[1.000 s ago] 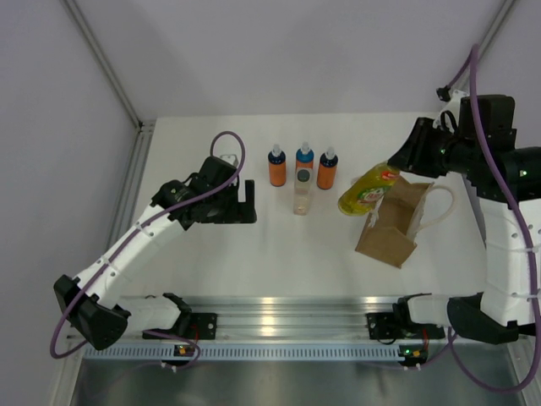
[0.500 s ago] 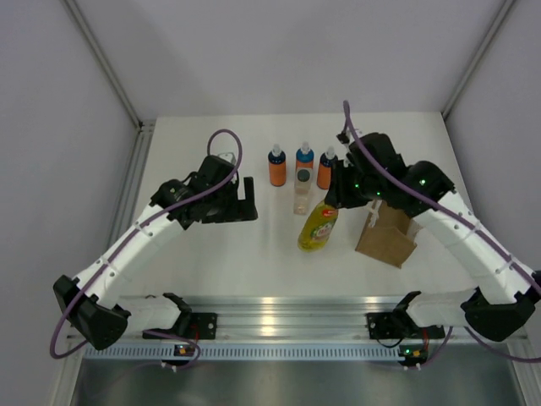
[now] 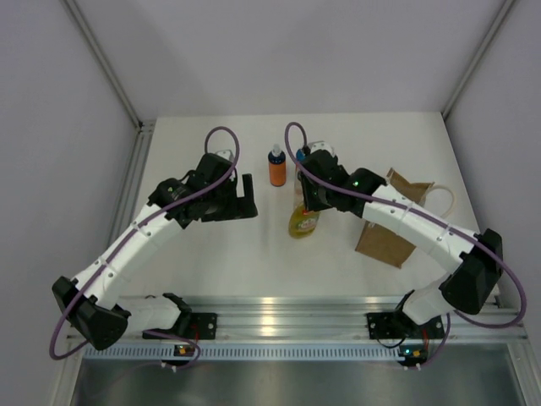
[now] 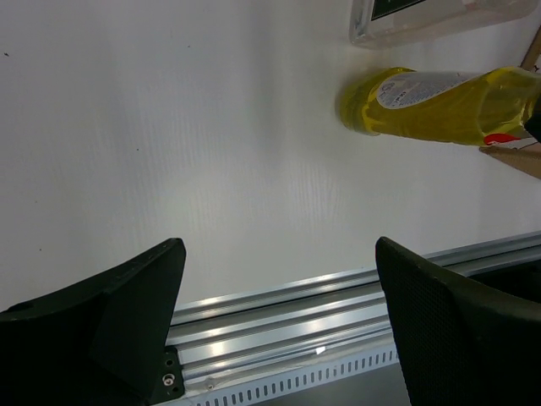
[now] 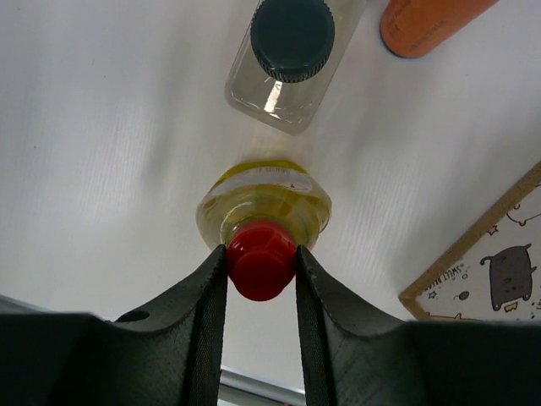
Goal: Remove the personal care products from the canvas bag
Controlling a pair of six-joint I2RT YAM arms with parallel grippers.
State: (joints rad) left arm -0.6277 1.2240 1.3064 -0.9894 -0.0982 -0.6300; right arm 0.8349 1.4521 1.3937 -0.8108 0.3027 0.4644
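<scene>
The yellow-green bottle (image 3: 302,223) is see-through, with a white label near its shoulder and a red cap (image 5: 260,259). It is outside the canvas bag (image 3: 387,239), to the left of it on the white table (image 3: 194,245). It stands upright or nearly so, with its long axis about vertical, the cap on top and the base down at the table. I cannot tell if the base touches the surface.

The right gripper (image 5: 260,264) comes from above and its two fingers are clenched on the red cap, one on each side.

The bag lies on the table with a cartoon print on its left side. Left of the bag and farther back stands a greyish bottle (image 5: 292,59) with a dark cap, just beside the yellow-green one. An orange bottle (image 3: 276,167) with a dark-blue cap stands farther left. The left gripper (image 4: 279,258) is well to the left of the bag, with its fingers spread wide and nothing between them.
</scene>
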